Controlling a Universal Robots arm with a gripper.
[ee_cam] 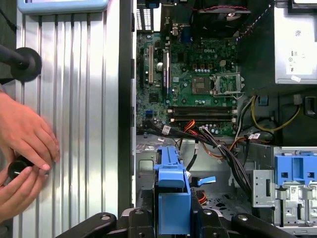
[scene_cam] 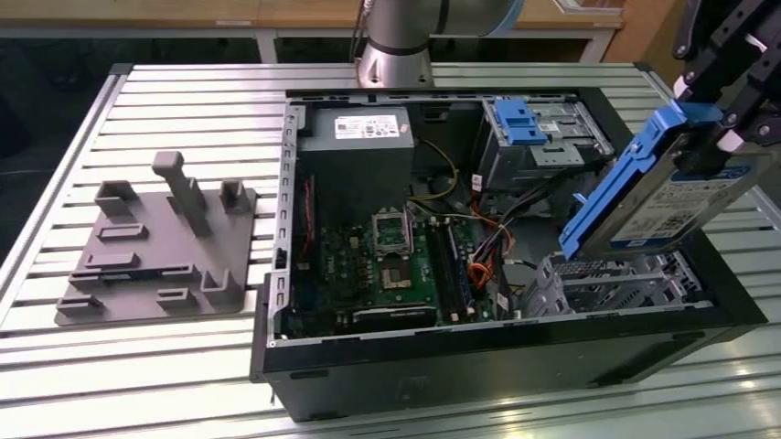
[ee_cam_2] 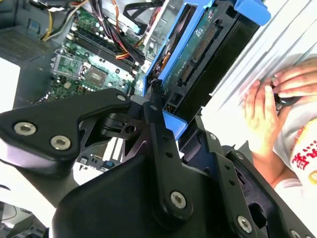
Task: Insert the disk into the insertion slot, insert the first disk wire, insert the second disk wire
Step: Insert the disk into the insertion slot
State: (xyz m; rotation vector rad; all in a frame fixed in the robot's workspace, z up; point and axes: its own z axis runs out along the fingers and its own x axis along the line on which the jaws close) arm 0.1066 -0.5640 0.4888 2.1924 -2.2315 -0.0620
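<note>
At the near corner of the computer case point(scene_cam: 488, 357), on the exterior view's right, the insertion slot point(scene_cam: 610, 279) stands vacant. Just above it the gripper point(ee_cam: 173, 220) is clenched on the disk point(scene_cam: 668, 197) by its blue carrier, holding it steeply tilted, judged to aim its lower edge into the bay. Farther in, the second disk wire point(ee_cam: 207, 180) appears loose among cables, its run obscured. A person's hand point(ee_cam: 27, 131) is over the table point(ee_cam: 74, 99) beside the case.
</note>
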